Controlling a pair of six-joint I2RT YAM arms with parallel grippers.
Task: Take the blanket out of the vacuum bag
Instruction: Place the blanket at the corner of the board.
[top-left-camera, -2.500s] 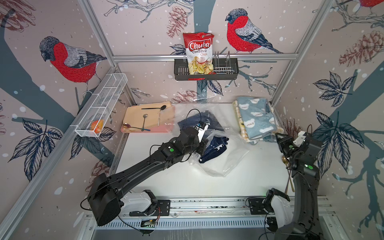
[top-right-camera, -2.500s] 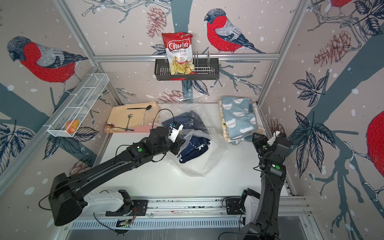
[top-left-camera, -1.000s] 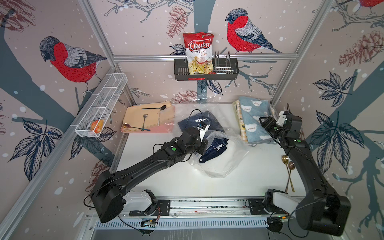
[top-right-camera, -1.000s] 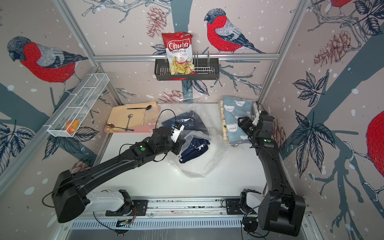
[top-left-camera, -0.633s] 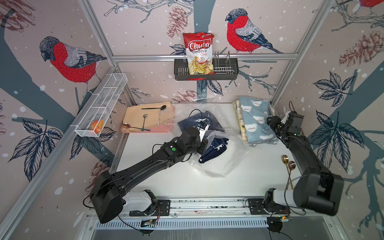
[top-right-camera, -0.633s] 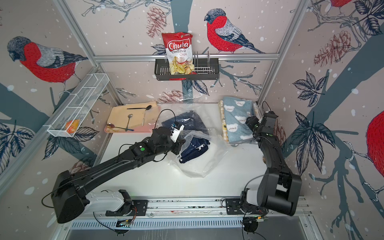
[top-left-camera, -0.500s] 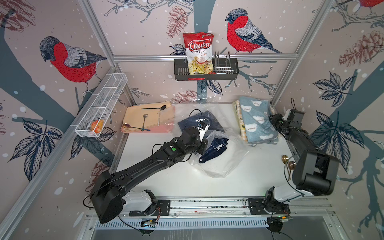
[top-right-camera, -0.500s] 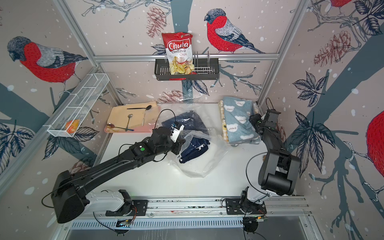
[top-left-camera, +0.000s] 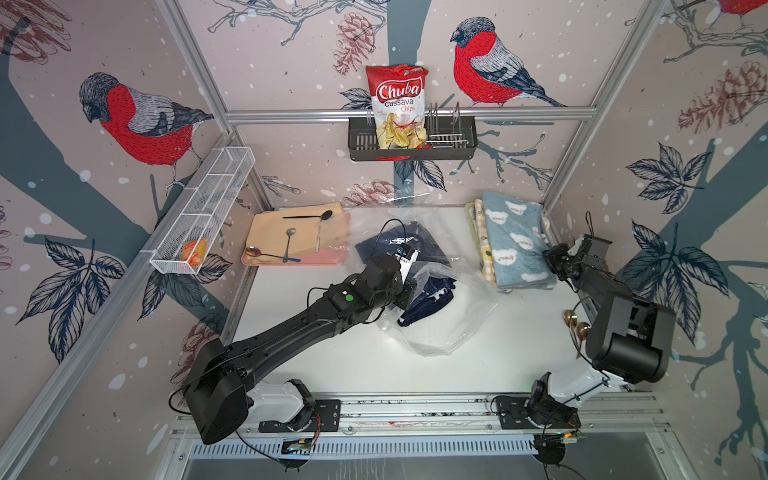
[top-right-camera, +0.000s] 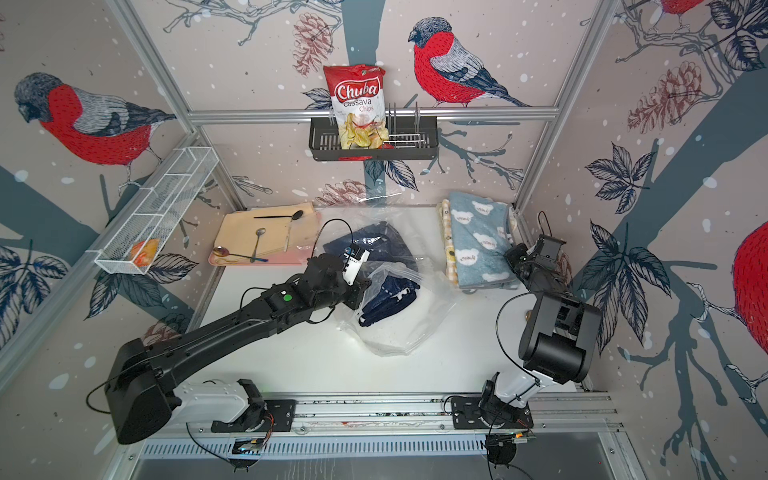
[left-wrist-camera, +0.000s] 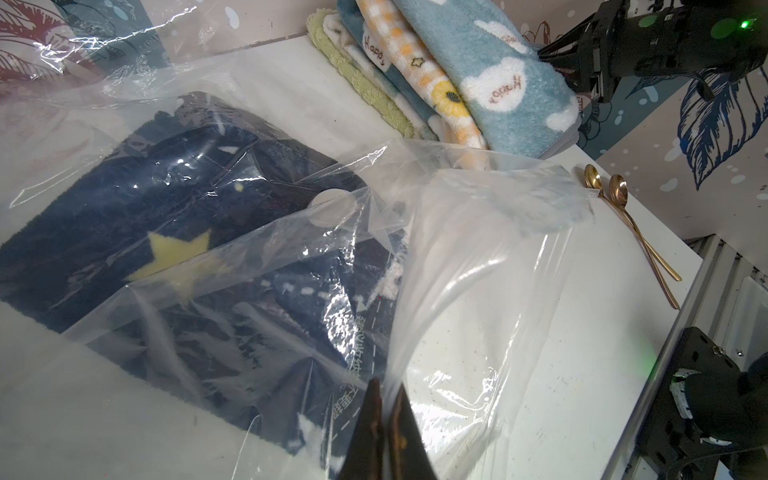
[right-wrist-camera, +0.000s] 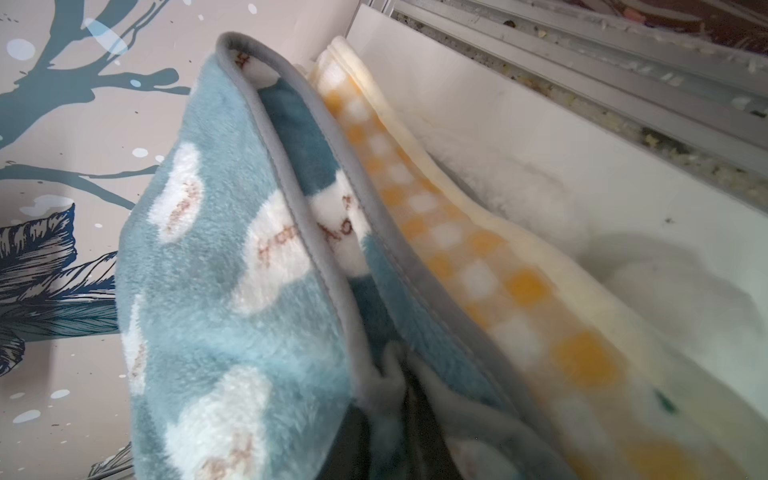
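Pinching vacuum bag (left-wrist-camera: 478, 257) film, left hand (left-wrist-camera: 387, 386) is clamped shut; light-blue blanket (right-wrist-camera: 216, 291) fleece hides whether right hand (top-left-camera: 552, 258) grips.

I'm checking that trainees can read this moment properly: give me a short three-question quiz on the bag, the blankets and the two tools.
1. Yes or no: is the dark blue blanket fully out of the vacuum bag?
2. What does the left tool pinch?
3. The right tool is at: A) the chips bag, B) the light blue blanket atop the stack, C) the spoons on the tray.
Key: 1 no, plastic covers it; 2 the vacuum bag's edge; 3 B.
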